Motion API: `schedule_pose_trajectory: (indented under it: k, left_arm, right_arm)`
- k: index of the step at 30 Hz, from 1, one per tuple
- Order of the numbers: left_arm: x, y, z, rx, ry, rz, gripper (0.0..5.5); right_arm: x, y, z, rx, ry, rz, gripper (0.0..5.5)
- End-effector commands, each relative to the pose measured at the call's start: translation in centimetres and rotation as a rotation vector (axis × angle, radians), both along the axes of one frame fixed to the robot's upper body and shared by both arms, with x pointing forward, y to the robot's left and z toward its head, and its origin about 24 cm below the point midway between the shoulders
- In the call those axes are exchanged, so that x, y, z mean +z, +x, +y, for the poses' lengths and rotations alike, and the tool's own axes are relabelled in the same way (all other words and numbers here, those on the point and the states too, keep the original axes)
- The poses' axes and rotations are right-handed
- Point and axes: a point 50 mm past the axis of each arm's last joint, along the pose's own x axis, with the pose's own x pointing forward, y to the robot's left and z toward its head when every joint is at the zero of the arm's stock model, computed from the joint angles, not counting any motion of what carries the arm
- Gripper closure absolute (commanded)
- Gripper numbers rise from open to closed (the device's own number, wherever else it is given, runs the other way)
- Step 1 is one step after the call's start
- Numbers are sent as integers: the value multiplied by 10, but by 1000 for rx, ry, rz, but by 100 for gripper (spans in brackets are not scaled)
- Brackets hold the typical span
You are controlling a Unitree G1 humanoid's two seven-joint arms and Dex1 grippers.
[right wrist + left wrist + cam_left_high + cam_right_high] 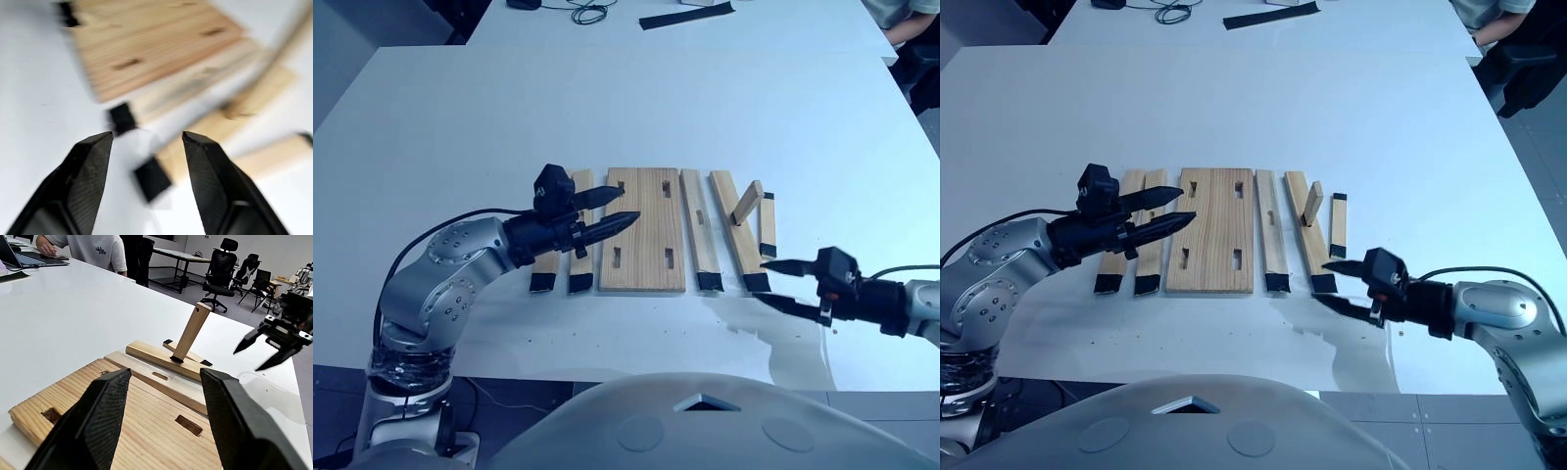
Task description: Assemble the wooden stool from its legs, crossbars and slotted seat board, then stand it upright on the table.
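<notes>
The left black two-fingered gripper [626, 204] hovers with fingers spread wide and empty over the left edge of the pale, flat wooden seat board with four slots [641, 245], which lies on the white table [460, 127]. The right gripper [762, 281], equally wide and empty, is at the near black-capped end of the outermost long wooden leg [734, 220]. A short wooden crossbar [749, 203] leans tilted on that leg, and another black-tipped leg [698, 230] lies between it and the board.
</notes>
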Motion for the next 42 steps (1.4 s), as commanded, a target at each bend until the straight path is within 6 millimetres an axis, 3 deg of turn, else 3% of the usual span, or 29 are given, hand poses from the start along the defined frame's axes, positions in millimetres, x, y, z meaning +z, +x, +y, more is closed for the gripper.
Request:
schedule_pose_trajectory:
  k: [1,8,12,20,32,42]
  left_arm:
    - [1,-7,7,50,17,-8,287]
    - [-1,-13,10,84,20,1,287]
    - [0,-13,9,86,21,0,287]
    - [0,-9,7,67,22,-2,287]
    - [-1,-8,6,65,21,1,287]
    - [0,-7,4,51,18,1,287]
  right_arm:
    - [-7,-5,-6,-267,-137,-36,267]
    - [-7,-25,31,-428,36,94,168]
    - [0,-24,46,-451,161,116,164]
    - [-10,-16,44,-624,130,88,164]
    - [-38,-27,36,-716,29,136,164]
    - [-44,-29,47,-702,60,150,164]
